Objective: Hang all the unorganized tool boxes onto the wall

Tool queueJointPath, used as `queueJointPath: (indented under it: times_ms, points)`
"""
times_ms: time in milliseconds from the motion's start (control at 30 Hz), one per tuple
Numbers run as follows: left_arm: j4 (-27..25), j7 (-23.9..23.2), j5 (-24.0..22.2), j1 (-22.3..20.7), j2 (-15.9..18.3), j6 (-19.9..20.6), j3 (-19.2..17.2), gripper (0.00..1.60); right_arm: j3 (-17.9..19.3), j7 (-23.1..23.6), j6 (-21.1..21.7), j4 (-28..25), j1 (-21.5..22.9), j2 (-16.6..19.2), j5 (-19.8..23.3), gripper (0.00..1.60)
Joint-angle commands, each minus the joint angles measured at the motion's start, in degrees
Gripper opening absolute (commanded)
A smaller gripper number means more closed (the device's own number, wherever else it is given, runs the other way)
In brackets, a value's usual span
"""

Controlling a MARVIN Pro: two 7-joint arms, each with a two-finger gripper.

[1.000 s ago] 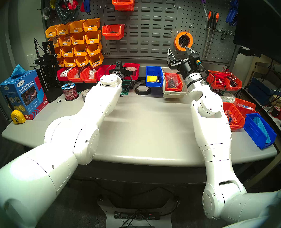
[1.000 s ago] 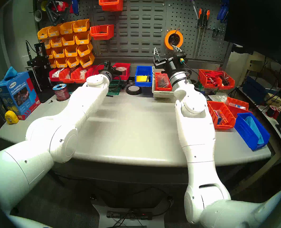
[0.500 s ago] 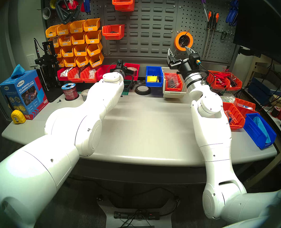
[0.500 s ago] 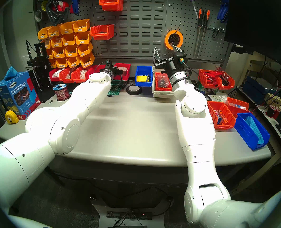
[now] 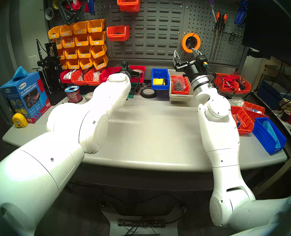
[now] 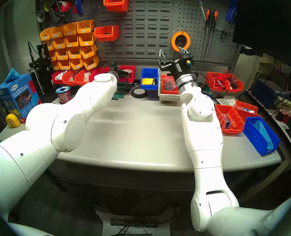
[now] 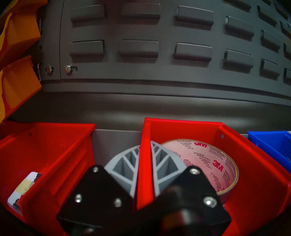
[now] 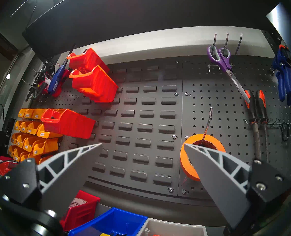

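A bright red tool box (image 7: 226, 155) with a 3M tape roll (image 7: 209, 162) inside stands at the table's back, below the wall (image 5: 151, 29). My left gripper (image 7: 144, 164) is shut on its left side wall, one finger inside and one outside. In the head view the same tool box (image 5: 140, 69) is partly hidden behind that gripper (image 5: 132, 72). A second red tool box (image 7: 39, 154) sits just to its left. Three orange-red tool boxes (image 5: 128, 3) (image 5: 118, 33) hang on the louvred slots. My right gripper (image 5: 184, 51) is open and empty, raised before the wall.
Yellow-orange labelled bins (image 5: 83, 43) hang left of the louvres, above red and orange bins (image 5: 80, 76). A blue bin (image 5: 160, 76) and a beige tray (image 5: 180, 97) stand right of the held box. An orange tape roll (image 5: 190, 42) hangs by my right gripper. Orange bins (image 5: 241, 121) crowd the right edge.
My left forearm and elbow have pushed forward and to the right, toward the wall, with the gripper still on the red tool box. The right arm has not moved.
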Motion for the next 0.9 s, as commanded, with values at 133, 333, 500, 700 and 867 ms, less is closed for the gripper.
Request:
queueJointPath:
  times_ms: [133,333,500,700,867]
  points:
    - [3.4,0.2,2.5,-3.9,0.4,-0.2,2.7,1.6,0.1,-0.1,-0.1,-0.7,0.5,0.0,0.0,1.6]
    - [4.2,0.7,2.9,-4.3,0.3,-0.1,3.2,1.6,0.1,-0.1,-0.1,-0.7,0.5,0.0,0.0,1.6]
    - [4.7,0.7,3.0,-4.6,0.2,-0.3,3.5,1.6,0.1,-0.1,-0.1,-0.7,0.5,0.0,0.0,1.6]
    - [5.2,0.7,3.0,-4.8,0.2,-0.7,3.7,1.6,0.1,-0.1,-0.1,-0.7,0.5,0.0,0.0,1.6]
    - [5.4,0.7,2.9,-4.9,0.2,-0.9,3.8,1.6,0.1,-0.1,-0.1,-0.7,0.5,0.0,0.0,1.6]
